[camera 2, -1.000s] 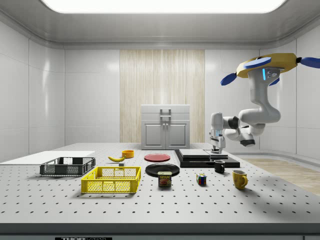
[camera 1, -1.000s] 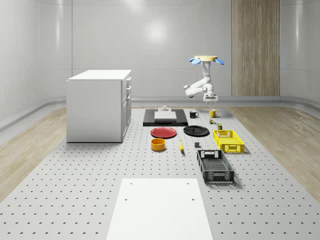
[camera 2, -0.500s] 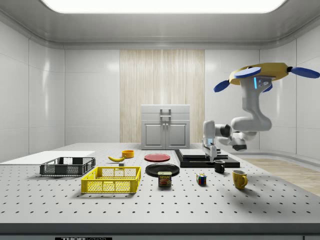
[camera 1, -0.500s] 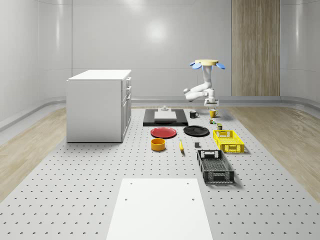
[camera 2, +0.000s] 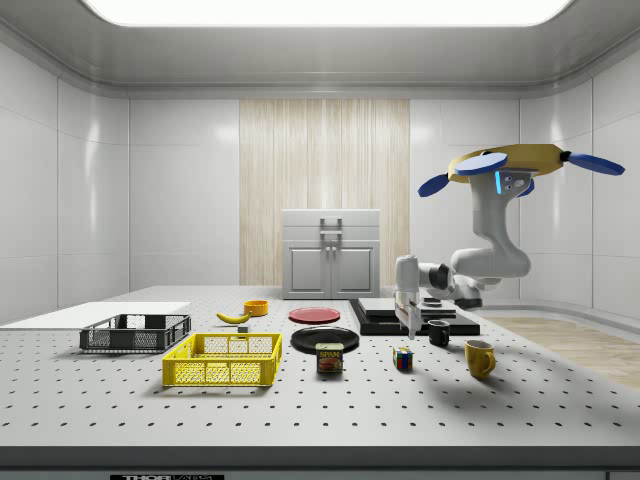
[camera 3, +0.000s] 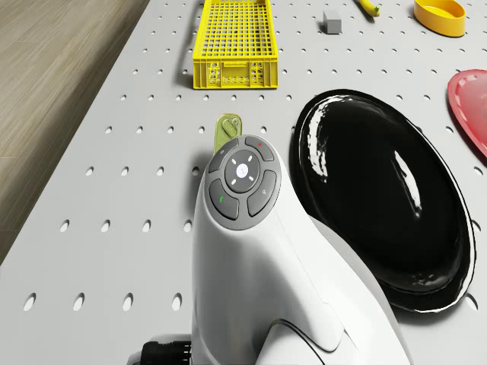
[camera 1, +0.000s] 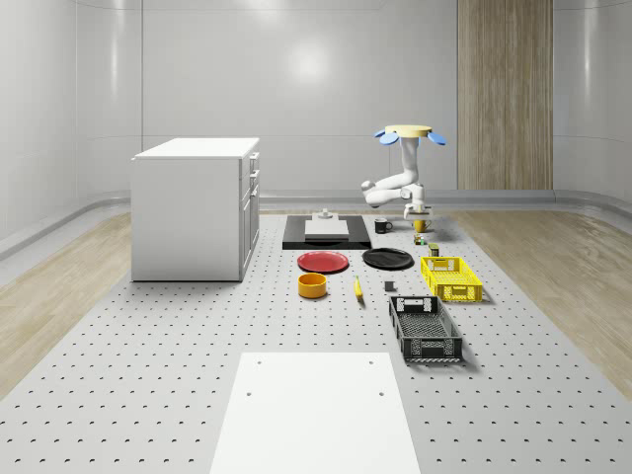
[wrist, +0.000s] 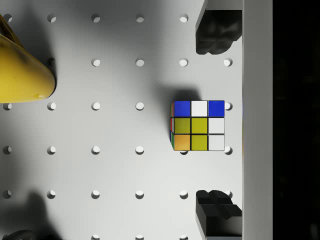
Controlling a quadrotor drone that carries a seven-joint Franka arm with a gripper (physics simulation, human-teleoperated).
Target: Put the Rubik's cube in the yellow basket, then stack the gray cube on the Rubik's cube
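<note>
The Rubik's cube [wrist: 198,125] stands on the perforated table, and in the side view the Rubik's cube [camera 2: 403,359] is between a tin and a yellow mug. My gripper [wrist: 217,120] is open and points straight down a short way above it, one finger on each side of the cube. From the side the gripper [camera 2: 410,325] hangs just above the cube without touching it. The drone [camera 2: 505,160] hovers over this far corner of the table. The yellow basket [camera 1: 452,292] [camera 3: 232,74] has nothing in it. The small gray cube [camera 3: 332,20] lies beyond the basket.
A yellow mug [wrist: 22,75] [camera 2: 479,357] and a black mug [camera 2: 438,333] stand close to the cube. A black plate [camera 3: 380,198], a tin [camera 2: 329,358], a red plate [camera 1: 323,261], a black basket [camera 1: 425,329] and a white cabinet [camera 1: 196,207] are also here.
The drone has sunk lower and shifted toward the side view's left. The gripper has come down from beside the black slab to just over the Rubik's cube.
</note>
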